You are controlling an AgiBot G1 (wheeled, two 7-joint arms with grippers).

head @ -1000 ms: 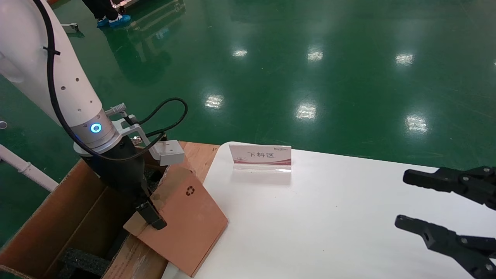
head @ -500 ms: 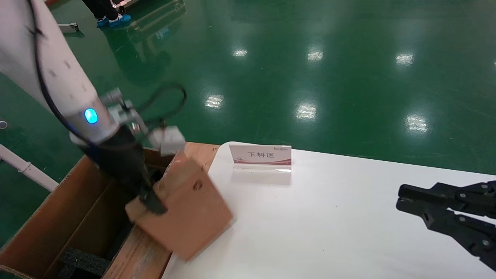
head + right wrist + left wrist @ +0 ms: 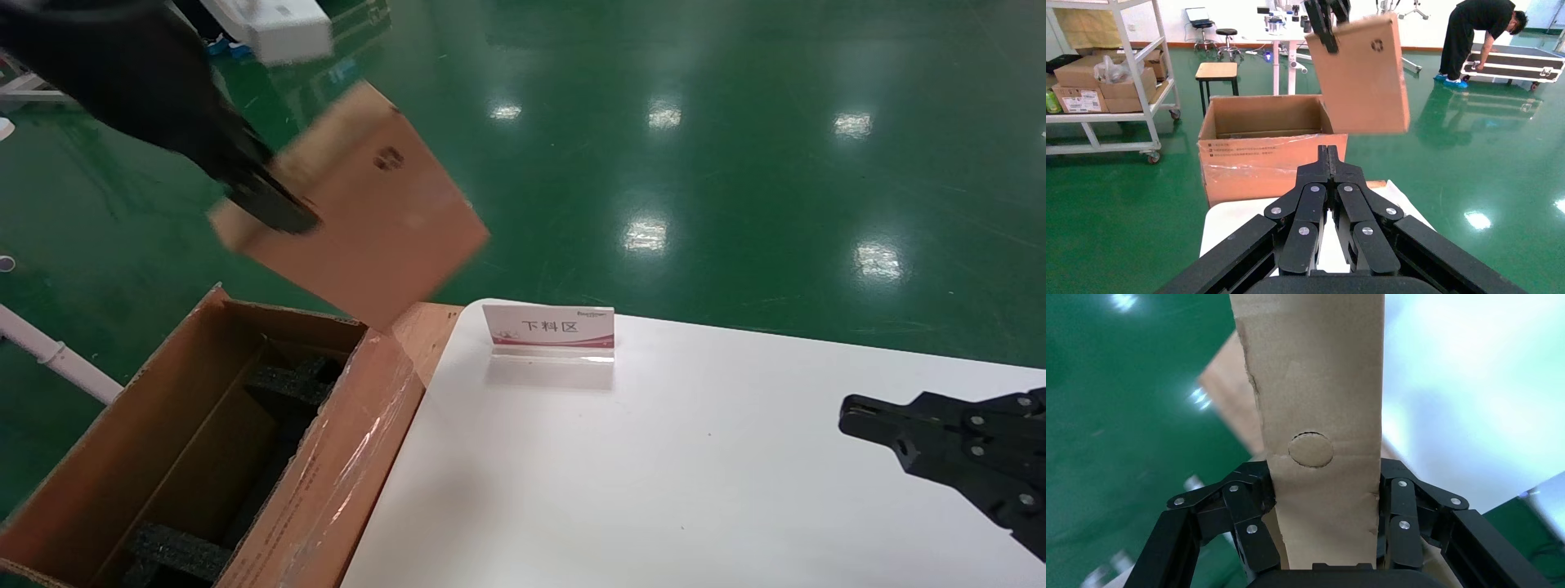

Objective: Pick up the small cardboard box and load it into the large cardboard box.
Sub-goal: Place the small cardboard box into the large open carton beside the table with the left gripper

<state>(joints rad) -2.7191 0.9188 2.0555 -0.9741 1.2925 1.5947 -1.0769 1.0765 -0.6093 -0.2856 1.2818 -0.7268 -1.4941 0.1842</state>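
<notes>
The small cardboard box [image 3: 368, 212], flat and reddish-brown with a dark recycling symbol, hangs tilted in the air above the far end of the large cardboard box [image 3: 351, 457]. My left gripper [image 3: 270, 204] is shut on its near-left edge. In the left wrist view the box's tan edge [image 3: 1321, 404] fills the gap in my left gripper [image 3: 1324, 502]. The large carton stands open beside the table, with black foam pieces [image 3: 176, 551] inside. My right gripper [image 3: 850, 408] is shut and empty, low over the table's right side. The right wrist view shows it [image 3: 1328, 153] facing the carton [image 3: 1254, 165] and the raised small box [image 3: 1364, 79].
A white table [image 3: 654, 490] carries a small sign stand [image 3: 548, 331] near its far edge. A wooden board [image 3: 421, 327] lies between table and carton. A white pipe [image 3: 49, 355] runs at the left. A shelving cart [image 3: 1107, 73] and a bending person [image 3: 1474, 37] are beyond, on the green floor.
The left gripper has lifted the small box from the carton's rim high into the air. The right gripper's fingers have gone from open to shut.
</notes>
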